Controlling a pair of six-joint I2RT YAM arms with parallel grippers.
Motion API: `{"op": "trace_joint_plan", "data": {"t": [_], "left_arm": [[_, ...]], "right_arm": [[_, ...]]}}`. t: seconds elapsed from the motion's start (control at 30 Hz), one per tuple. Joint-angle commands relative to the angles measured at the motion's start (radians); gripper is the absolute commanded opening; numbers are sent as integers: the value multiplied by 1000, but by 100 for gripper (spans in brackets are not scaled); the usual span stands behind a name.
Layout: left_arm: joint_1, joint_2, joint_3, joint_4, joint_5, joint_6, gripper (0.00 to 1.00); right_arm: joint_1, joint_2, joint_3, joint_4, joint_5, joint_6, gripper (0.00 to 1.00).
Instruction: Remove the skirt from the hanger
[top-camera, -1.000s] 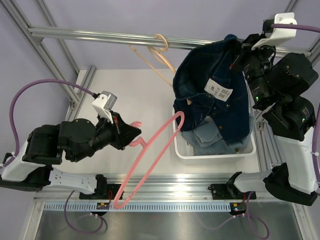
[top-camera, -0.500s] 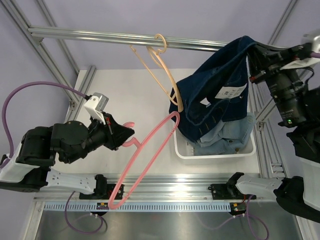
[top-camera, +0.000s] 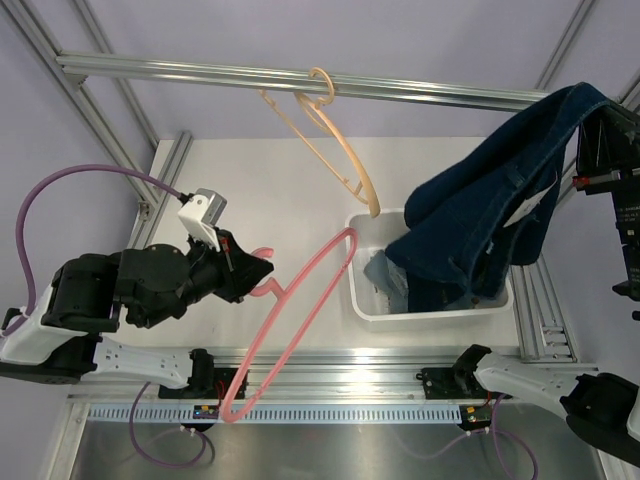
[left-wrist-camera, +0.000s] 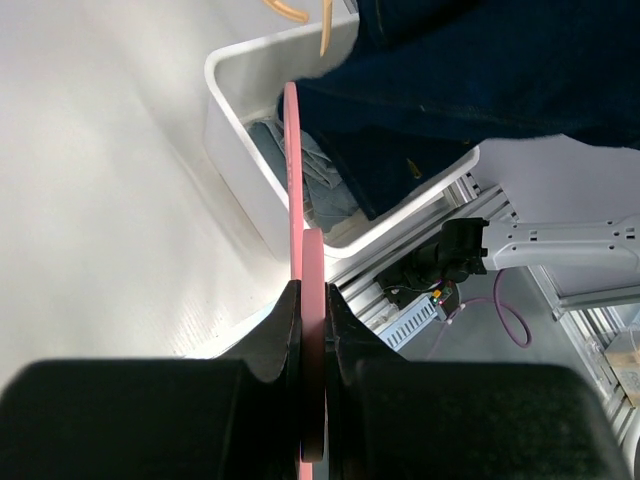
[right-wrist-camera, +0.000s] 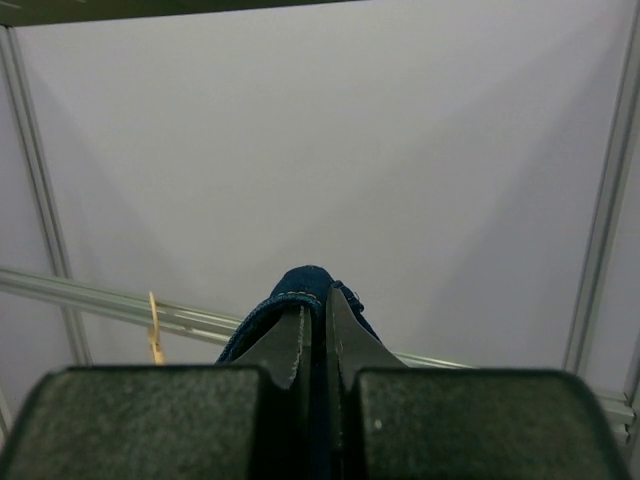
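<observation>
The dark blue denim skirt (top-camera: 470, 225), hanging below the tightly pinching right end effector (right-wrist-camera: 315, 300), has slid off the pink plastic hanger (left-wrist-camera: 293, 150) that the left end effector (left-wrist-camera: 312, 300) clamps. It seems free.

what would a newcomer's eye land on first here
The dark denim skirt stands out most, hoisted high at the far right by the shut right gripper and trailing down over the white bin. Next comes the long pink hanger, pinched in the left gripper and slanting across the table, apparently bare. A beige hanger dangles from the top rail.
</observation>
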Motion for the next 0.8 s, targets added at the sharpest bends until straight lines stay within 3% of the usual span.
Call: {"op": "trace_joint_plan", "data": {"t": [0.0, 0.23, 0.57, 0.77], "left_arm": [[-3, 13, 23, 43, -17, -16, 0], [-3, 32, 52, 38, -13, -9, 0], [-3, 13, 37, 29, -24, -21, 0], [-3, 13, 38, 26, -28, -22, 0]], "right_arm": [[-4, -44, -70, 97, 84, -35, 0], [-4, -38, -100, 37, 11, 0, 0], [-4, 14, -155, 11, -121, 212, 0], [-2, -58, -310, -4, -111, 356, 0]]}}
